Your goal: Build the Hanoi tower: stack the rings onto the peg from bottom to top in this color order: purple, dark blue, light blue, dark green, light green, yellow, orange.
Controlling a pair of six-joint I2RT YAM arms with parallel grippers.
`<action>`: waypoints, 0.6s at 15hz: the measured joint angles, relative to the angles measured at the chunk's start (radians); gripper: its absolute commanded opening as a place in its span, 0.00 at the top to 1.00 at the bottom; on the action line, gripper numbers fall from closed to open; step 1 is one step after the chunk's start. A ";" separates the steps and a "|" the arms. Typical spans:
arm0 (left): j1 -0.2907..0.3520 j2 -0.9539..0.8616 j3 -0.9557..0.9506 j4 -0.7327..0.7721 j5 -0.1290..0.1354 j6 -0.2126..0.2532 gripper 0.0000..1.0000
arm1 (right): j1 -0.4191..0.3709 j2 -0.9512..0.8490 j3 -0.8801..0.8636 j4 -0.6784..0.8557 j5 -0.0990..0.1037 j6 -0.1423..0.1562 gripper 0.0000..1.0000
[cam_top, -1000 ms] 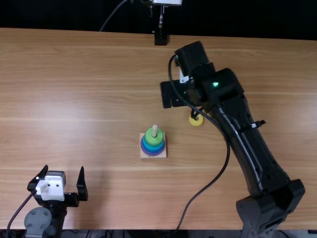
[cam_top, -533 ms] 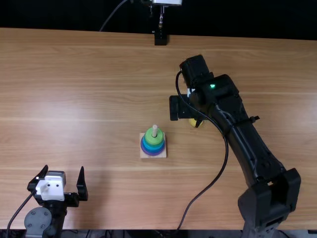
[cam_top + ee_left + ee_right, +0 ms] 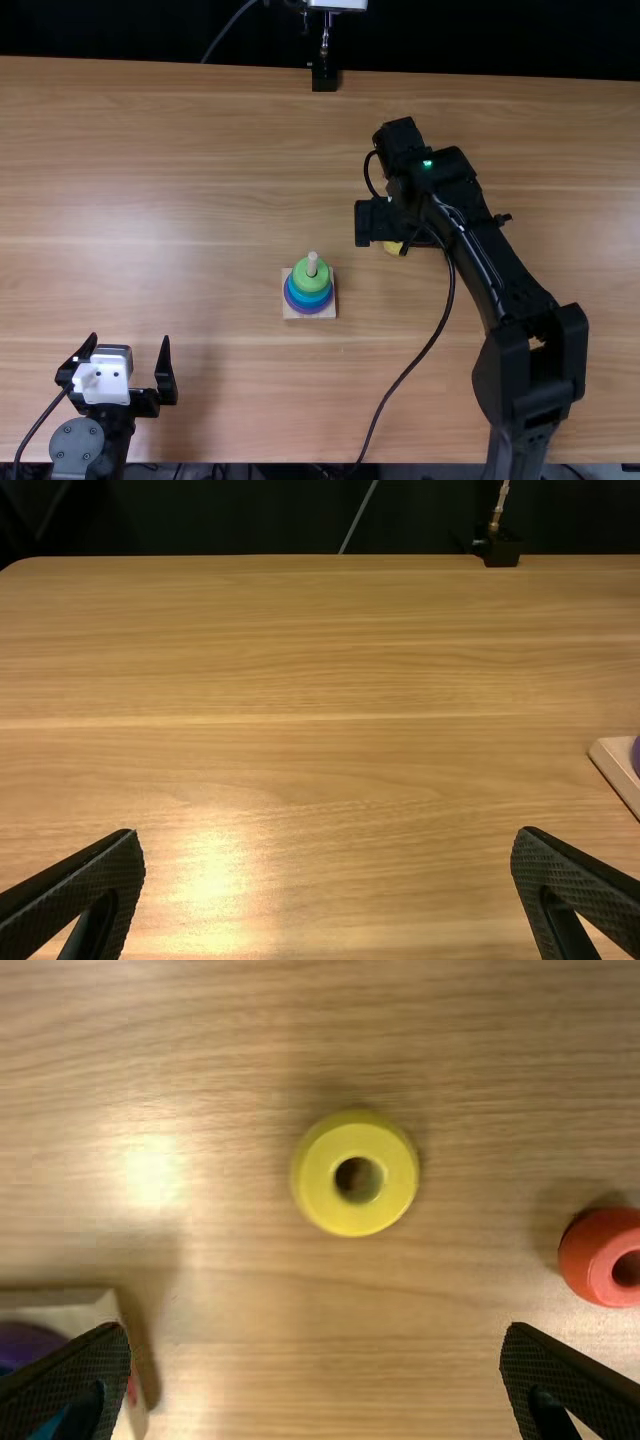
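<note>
Black right tool (image 3: 385,221), spread wide, hovers near a round yellow ring (image 3: 320,1174) on the brown wooden surface (image 3: 180,200). Black left tool (image 3: 129,337) is wide open too. Purple, blue and green rings (image 3: 309,290) circle the pale peg (image 3: 312,263).

The table (image 3: 150,200) is wood, smooth, with wavy lines and a shiny spot where light hits it. The base (image 3: 291,312) under the stacked rings and the peg (image 3: 312,263) look like plain, pale wood with no shine. The yellow ring (image 3: 316,1180) looks smooth and only a bit shiny, and so does the red-orange ring (image 3: 592,1250). The left gripper (image 3: 129,341) and right gripper (image 3: 392,224) have dull black fingers with a bumpy, woven look. The white plate (image 3: 101,380) looks like smooth plastic. Past the table's far edge, a thin rod (image 3: 325,35) looks like shiny metal.
</note>
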 measured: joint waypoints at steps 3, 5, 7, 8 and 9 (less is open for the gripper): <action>0.000 0.000 0.000 0.000 0.001 0.000 0.00 | -0.010 0.036 0.000 0.008 0.000 -0.002 0.00; 0.000 0.000 0.000 0.000 0.000 0.001 0.00 | -0.012 0.050 0.000 0.057 -0.001 -0.003 0.00; 0.000 0.000 0.000 0.000 0.000 0.001 0.00 | -0.019 0.067 0.000 0.099 -0.001 -0.003 0.00; 0.000 0.000 0.000 0.000 0.000 0.000 0.00 | -0.026 0.073 0.000 0.119 -0.001 -0.003 0.00; 0.000 0.000 0.000 0.000 0.001 0.000 0.00 | -0.031 0.080 0.000 0.129 -0.001 -0.004 0.00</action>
